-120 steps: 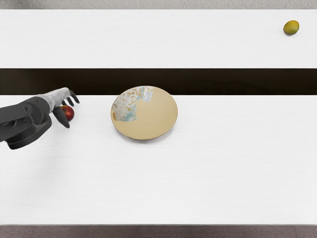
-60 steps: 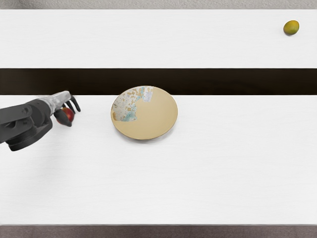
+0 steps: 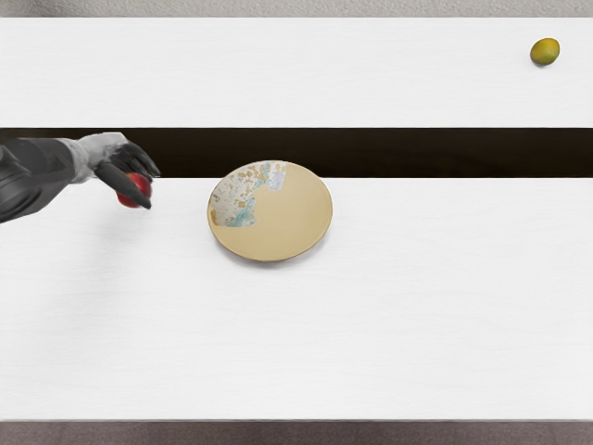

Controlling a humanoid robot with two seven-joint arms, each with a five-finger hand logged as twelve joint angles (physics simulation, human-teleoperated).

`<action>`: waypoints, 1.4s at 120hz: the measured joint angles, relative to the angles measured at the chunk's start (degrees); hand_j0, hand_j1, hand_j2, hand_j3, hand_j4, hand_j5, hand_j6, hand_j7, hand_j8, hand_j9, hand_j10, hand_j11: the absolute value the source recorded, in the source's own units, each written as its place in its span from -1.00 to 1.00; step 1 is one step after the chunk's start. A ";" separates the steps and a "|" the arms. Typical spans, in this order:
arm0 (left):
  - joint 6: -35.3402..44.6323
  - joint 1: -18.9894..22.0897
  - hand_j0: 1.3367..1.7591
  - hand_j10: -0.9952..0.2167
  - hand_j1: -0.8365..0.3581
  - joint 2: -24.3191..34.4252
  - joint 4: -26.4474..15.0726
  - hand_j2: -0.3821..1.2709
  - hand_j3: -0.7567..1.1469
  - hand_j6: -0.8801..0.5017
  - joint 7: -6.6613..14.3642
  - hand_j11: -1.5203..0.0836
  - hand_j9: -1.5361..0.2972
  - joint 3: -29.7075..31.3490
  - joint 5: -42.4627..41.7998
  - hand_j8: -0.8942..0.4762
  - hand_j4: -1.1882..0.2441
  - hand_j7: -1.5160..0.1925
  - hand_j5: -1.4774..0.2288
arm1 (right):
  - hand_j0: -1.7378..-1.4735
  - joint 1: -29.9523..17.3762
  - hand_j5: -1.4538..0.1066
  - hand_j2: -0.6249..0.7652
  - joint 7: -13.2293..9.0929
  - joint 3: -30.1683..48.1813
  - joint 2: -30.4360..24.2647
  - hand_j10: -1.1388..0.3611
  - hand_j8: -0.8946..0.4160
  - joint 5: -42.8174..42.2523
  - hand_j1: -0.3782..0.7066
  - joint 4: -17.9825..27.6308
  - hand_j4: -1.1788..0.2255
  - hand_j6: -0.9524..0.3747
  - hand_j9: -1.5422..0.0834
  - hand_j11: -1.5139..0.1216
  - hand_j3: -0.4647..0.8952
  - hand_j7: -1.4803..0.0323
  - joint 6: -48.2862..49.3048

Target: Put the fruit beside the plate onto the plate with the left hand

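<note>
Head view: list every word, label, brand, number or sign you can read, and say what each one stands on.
None: no text can be read anywhere in this view.
The round tan plate carries only a mottled blue, white and gold patch, not letters.
The small red fruit held in the left robot hand, the yellow-green fruit at the far right and the white table bear no marks.

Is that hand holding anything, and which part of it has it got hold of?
Yes: the left hand holds a small red fruit, dark fingers curled over its top and sides, left of the plate.
</note>
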 joint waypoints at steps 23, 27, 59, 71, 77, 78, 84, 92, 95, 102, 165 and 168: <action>-13.22 0.00 0.50 -0.22 -0.10 -1.58 1.05 -0.23 -0.20 -0.54 -0.01 -0.21 -0.30 -11.34 -12.56 -0.31 -0.28 -0.27 -0.32 | -0.40 0.00 0.83 -0.11 0.00 0.00 0.00 0.49 0.34 0.00 -0.90 0.00 0.65 0.41 0.87 0.82 -0.32 0.93 0.00; -14.03 -0.14 0.50 -0.21 -0.10 -2.64 1.11 -0.22 -0.20 -0.54 -0.02 -0.21 -0.30 -12.20 -13.37 -0.30 -0.27 -0.27 -0.32 | -0.40 0.00 0.83 -0.11 0.00 0.00 0.00 0.49 0.34 0.00 -0.90 0.00 0.65 0.41 0.87 0.82 -0.32 0.93 0.00; -16.04 -0.34 0.50 -0.19 -0.10 -8.16 3.12 -0.31 -0.20 -0.54 -0.03 -0.21 -0.30 -14.29 -14.84 -0.29 -0.28 -0.29 -0.32 | -0.40 0.00 0.83 -0.11 0.00 0.00 0.00 0.49 0.34 0.00 -0.90 0.00 0.65 0.41 0.87 0.82 -0.32 0.93 0.00; -16.12 -0.25 0.50 -0.17 -0.14 -12.23 5.72 -0.25 -0.20 -0.54 -0.04 -0.22 -0.30 -14.07 -14.45 -0.29 -0.28 -0.28 -0.33 | -0.40 -0.01 0.83 -0.11 0.00 0.00 0.00 0.49 0.34 0.00 -0.90 0.00 0.65 0.41 0.87 0.82 -0.32 0.93 0.00; -16.15 -0.22 0.50 -0.18 -0.14 -13.94 7.23 -0.25 -0.20 -0.55 -0.05 -0.22 -0.30 -13.88 -14.18 -0.30 -0.28 -0.28 -0.33 | -0.40 0.01 0.83 -0.11 0.00 0.00 0.00 0.49 0.34 0.00 -0.90 0.00 0.65 0.41 0.87 0.82 -0.32 0.93 0.00; -16.16 -0.24 0.50 -0.18 -0.14 -14.36 7.53 -0.25 -0.20 -0.56 -0.05 -0.22 -0.30 -13.83 -14.05 -0.30 -0.28 -0.28 -0.33 | -0.40 0.01 0.83 -0.11 0.00 0.00 0.00 0.49 0.34 0.00 -0.90 0.00 0.65 0.41 0.87 0.82 -0.32 0.93 0.00; -16.24 -0.21 0.50 -0.17 -0.15 -15.63 9.06 -0.24 -0.20 -0.56 -0.05 -0.22 -0.30 -13.63 -13.55 -0.29 -0.28 -0.28 -0.33 | -0.40 0.00 0.83 -0.11 0.00 0.00 0.00 0.49 0.34 0.00 -0.90 0.00 0.65 0.41 0.87 0.82 -0.32 0.93 0.00; -16.27 -0.16 0.50 -0.16 -0.15 -17.37 10.97 -0.19 -0.20 -0.57 -0.05 -0.23 -0.30 -13.38 -12.57 -0.30 -0.28 -0.28 -0.33 | -0.40 -0.01 0.83 -0.11 0.00 0.00 0.00 0.49 0.34 0.00 -0.90 0.00 0.65 0.41 0.87 0.82 -0.32 0.93 0.00; -16.29 -0.22 0.50 -0.16 -0.15 -17.56 11.57 -0.19 -0.20 -0.58 -0.04 -0.23 -0.31 -13.31 -12.28 -0.29 -0.28 -0.28 -0.34 | -0.40 -0.01 0.83 -0.11 0.00 0.00 0.00 0.49 0.34 0.00 -0.90 0.00 0.65 0.41 0.87 0.82 -0.32 0.93 0.00; -16.30 -0.20 0.50 -0.17 -0.15 -18.10 12.71 -0.20 -0.21 -0.58 -0.04 -0.23 -0.31 -13.20 -11.55 -0.30 -0.29 -0.28 -0.33 | -0.40 -0.01 0.83 -0.11 0.00 0.00 0.00 0.49 0.34 0.00 -0.90 0.00 0.65 0.41 0.87 0.82 -0.32 0.93 0.00; -16.20 -2.34 0.51 0.04 0.15 -24.27 21.83 -0.37 -0.21 -0.34 -0.05 0.14 0.01 -10.69 -8.88 -0.18 0.02 0.06 0.02 | -0.40 0.00 0.83 -0.11 0.00 0.00 0.00 0.49 0.34 0.00 -0.90 0.00 0.65 0.41 0.87 0.82 -0.32 0.93 0.00; -16.19 -2.68 0.52 0.07 0.20 -24.27 21.91 -0.39 -0.21 -0.30 -0.05 0.19 0.06 -10.70 -8.86 -0.16 0.06 0.11 0.07 | -0.40 0.00 0.83 -0.11 0.00 0.00 0.00 0.49 0.34 0.00 -0.90 0.00 0.65 0.41 0.87 0.82 -0.32 0.93 0.00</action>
